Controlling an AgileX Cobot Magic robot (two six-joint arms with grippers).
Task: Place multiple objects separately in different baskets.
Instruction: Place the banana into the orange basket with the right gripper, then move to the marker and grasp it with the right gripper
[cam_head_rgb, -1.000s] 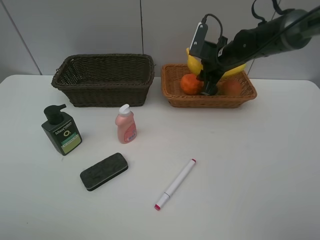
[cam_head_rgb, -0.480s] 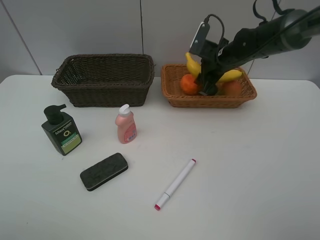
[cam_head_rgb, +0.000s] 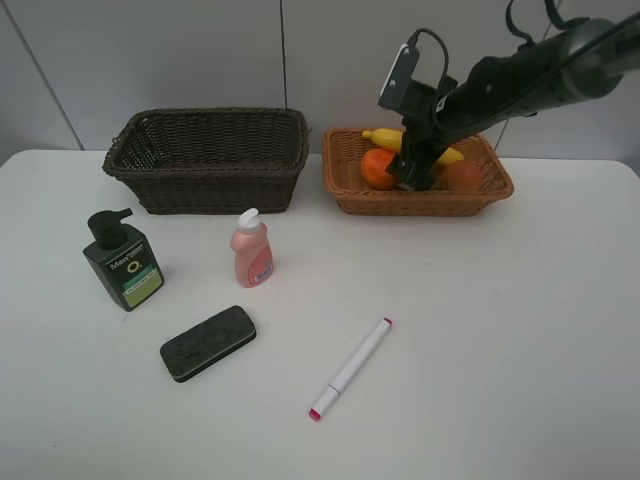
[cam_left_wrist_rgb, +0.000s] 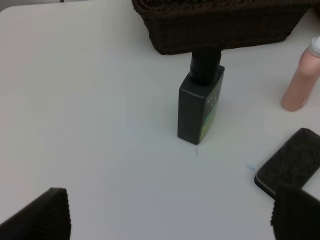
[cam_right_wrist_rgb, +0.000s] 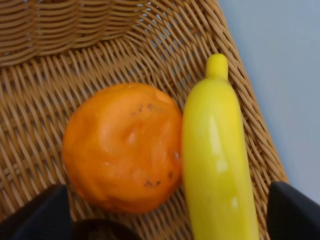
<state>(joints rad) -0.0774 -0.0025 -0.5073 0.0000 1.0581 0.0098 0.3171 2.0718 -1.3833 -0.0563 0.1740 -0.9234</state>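
Note:
The yellow banana lies in the light tan basket beside the orange, free of my right gripper, which hangs open just over them. A dark round edge, apparently the mangosteen, shows under the orange. From above, the right gripper sits between the orange and the red-orange fruit, with the banana behind it. My left gripper is open over the table near the green pump bottle. The dark brown basket holds nothing that I can see.
On the white table stand the pump bottle and the pink bottle. The black eraser and the pink-tipped marker lie nearer the front. A wall rises behind both baskets.
The right gripper's jaws opened and the banana dropped from high behind the gripper down into the light basket. The left gripper and the table items stayed put.

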